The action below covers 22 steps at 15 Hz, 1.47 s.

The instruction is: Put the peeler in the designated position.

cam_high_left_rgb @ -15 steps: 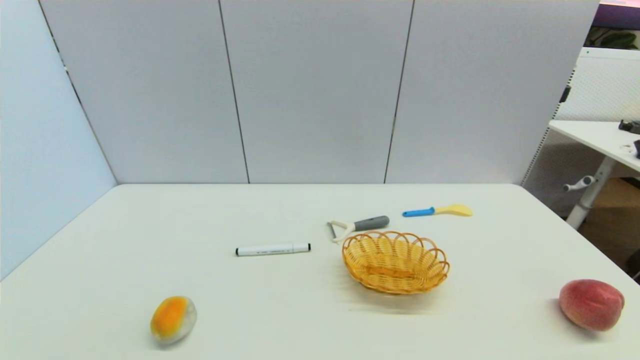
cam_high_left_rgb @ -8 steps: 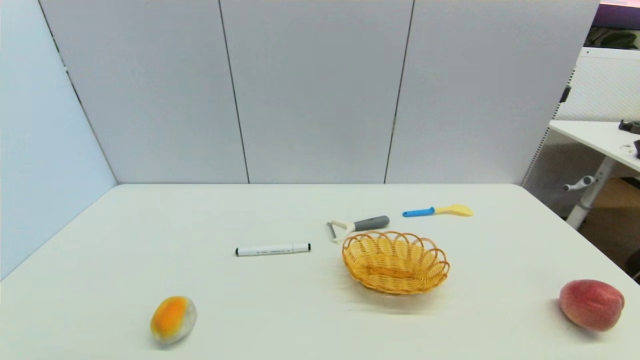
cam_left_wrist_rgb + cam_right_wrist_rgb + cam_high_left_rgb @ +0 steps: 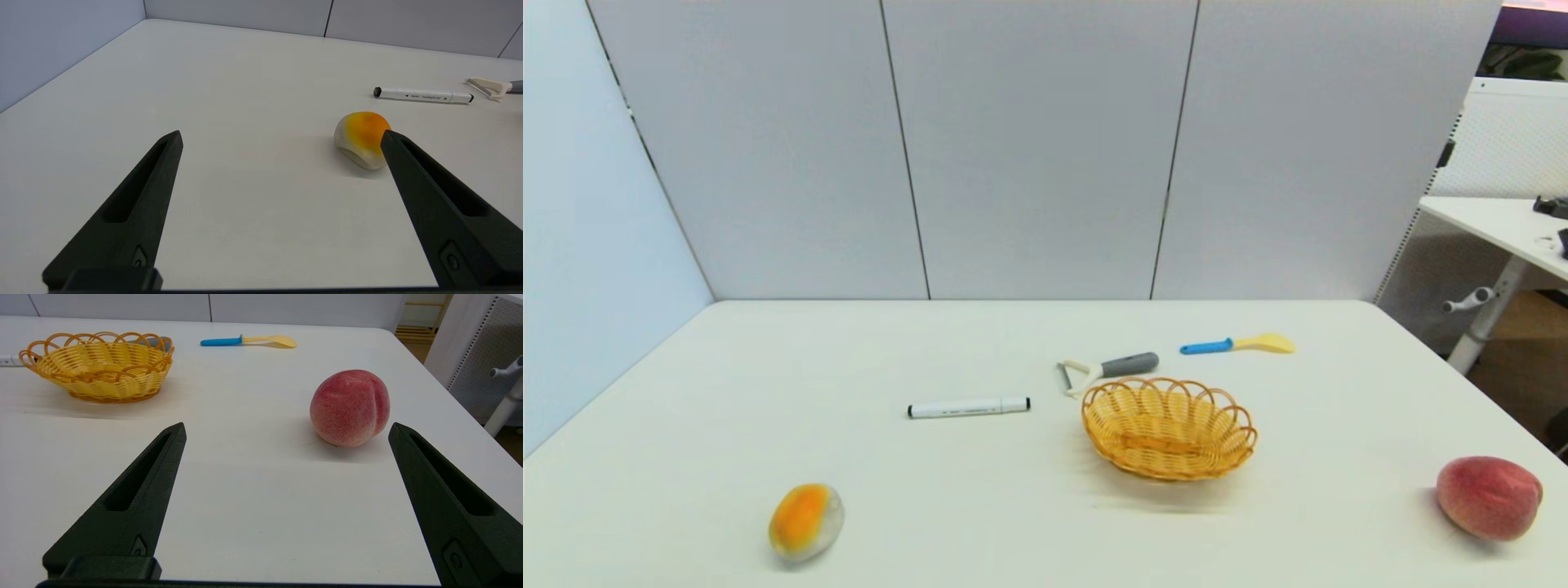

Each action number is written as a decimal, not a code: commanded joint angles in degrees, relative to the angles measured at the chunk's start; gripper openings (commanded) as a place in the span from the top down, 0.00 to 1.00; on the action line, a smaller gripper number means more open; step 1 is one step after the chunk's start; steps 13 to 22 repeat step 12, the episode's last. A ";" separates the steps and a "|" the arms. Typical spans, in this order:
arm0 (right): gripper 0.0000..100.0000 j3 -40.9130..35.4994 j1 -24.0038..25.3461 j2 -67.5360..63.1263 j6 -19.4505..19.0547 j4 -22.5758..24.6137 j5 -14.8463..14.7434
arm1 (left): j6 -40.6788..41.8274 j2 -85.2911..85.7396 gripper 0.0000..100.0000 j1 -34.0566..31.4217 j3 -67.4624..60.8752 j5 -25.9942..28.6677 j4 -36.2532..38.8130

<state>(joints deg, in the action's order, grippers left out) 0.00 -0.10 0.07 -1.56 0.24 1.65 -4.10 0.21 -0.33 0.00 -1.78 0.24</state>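
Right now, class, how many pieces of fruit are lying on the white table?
2. The orange-yellow mango lies near the front left; the red-pink peach lies at the front right. None appears hidden.

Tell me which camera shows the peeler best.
The head view: the whole peeler lies clear, just behind the basket. The left wrist view catches only its white head at the edge; in the right wrist view the basket hides nearly all of it.

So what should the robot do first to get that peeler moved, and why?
Probably reach the right gripper toward the peeler. The peeler lies untouched on the table just behind the basket, on the robot's right. Both grippers, the left gripper too, are open, empty and held back at the near edge.
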 commanded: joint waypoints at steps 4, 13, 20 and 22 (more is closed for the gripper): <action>0.00 0.00 0.01 -0.07 -0.46 -0.07 0.11 | -0.03 -0.21 0.00 -0.02 0.00 -0.07 0.02; 0.00 0.00 0.01 -0.07 0.33 0.02 -0.50 | -0.03 -0.21 0.00 -0.02 0.00 -0.07 0.02; 0.00 0.00 0.01 -0.07 0.33 0.02 -0.50 | -0.03 -0.21 0.00 -0.02 0.00 -0.07 0.02; 0.00 0.00 0.01 -0.07 0.33 0.02 -0.50 | -0.03 -0.21 0.00 -0.02 0.00 -0.07 0.02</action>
